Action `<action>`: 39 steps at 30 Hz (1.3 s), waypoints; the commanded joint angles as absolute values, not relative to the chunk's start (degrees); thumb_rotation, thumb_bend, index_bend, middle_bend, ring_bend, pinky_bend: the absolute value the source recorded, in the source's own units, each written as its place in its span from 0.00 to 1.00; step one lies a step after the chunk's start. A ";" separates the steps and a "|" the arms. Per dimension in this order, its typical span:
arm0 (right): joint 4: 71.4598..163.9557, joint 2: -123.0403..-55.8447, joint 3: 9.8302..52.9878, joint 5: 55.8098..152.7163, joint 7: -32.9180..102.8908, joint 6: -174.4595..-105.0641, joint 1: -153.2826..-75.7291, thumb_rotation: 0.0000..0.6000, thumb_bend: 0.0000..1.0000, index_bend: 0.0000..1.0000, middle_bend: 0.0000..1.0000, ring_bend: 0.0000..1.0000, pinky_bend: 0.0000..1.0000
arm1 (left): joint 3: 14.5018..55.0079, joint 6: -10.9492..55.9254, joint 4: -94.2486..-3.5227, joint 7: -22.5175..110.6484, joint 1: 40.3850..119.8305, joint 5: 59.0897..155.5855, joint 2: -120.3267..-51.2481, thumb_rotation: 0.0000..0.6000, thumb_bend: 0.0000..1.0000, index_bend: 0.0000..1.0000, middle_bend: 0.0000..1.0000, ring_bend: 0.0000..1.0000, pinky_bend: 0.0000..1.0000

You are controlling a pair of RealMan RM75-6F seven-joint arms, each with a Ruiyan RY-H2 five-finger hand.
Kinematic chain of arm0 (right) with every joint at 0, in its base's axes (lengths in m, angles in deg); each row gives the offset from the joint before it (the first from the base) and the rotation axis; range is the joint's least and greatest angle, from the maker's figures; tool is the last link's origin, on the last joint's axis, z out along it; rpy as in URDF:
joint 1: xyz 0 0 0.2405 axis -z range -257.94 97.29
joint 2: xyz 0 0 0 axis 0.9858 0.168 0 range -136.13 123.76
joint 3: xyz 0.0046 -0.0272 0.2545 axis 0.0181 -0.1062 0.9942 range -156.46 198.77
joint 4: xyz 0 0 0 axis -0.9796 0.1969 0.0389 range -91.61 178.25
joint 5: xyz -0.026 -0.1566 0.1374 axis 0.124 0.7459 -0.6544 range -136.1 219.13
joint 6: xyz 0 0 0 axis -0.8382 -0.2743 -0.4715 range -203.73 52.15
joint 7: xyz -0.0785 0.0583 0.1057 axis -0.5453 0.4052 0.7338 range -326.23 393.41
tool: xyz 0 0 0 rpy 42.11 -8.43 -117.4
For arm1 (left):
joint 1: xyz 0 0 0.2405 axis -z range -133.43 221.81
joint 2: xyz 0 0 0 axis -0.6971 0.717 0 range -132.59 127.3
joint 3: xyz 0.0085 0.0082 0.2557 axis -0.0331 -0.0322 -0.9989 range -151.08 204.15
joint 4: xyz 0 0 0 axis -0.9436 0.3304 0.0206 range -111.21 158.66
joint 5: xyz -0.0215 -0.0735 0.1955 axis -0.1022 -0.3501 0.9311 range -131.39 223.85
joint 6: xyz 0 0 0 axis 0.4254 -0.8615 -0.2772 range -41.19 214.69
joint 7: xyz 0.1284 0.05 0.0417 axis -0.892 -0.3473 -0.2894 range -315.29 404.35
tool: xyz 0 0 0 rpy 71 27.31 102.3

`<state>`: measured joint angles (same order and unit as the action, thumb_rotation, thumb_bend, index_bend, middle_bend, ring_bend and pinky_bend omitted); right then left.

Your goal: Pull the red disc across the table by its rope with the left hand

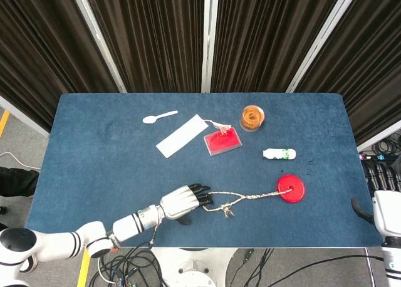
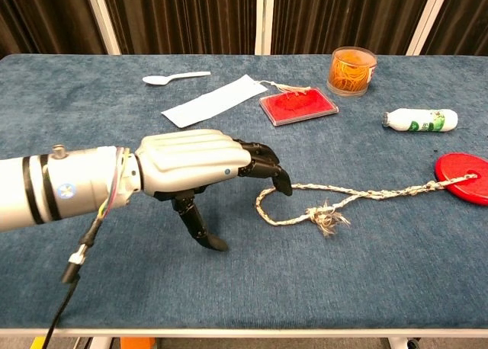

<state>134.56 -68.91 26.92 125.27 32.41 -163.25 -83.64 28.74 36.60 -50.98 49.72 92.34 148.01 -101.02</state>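
Note:
The red disc (image 1: pixel 291 188) (image 2: pixel 463 177) lies flat near the table's right side. Its braided rope (image 1: pixel 247 197) (image 2: pixel 366 193) runs left from the disc and ends in a loop with a frayed knot (image 2: pixel 326 218). My left hand (image 1: pixel 185 202) (image 2: pixel 200 164) reaches in from the left, palm down. Its dark fingertips (image 2: pixel 276 178) hang over the loop's left end, and the thumb (image 2: pixel 200 228) points down to the cloth, apart from them. It holds nothing. My right hand (image 1: pixel 383 196) stays off the table's right edge, fingers apart and empty.
At the back stand a white spoon (image 1: pixel 159 117), a white paper strip (image 1: pixel 182 136), a red flat case (image 1: pixel 222 140) and an orange jar (image 1: pixel 252 118). A small white bottle (image 1: pixel 279 153) lies behind the disc. The blue table's front edge (image 2: pixel 252 330) is close to the rope.

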 commanded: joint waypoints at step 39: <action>133.11 -70.30 27.69 123.79 32.89 -162.36 -83.73 1.00 0.24 0.00 0.02 0.00 0.00 | 27.86 18.17 -50.79 41.76 86.57 143.41 -93.07 1.00 0.30 0.73 0.90 0.65 0.70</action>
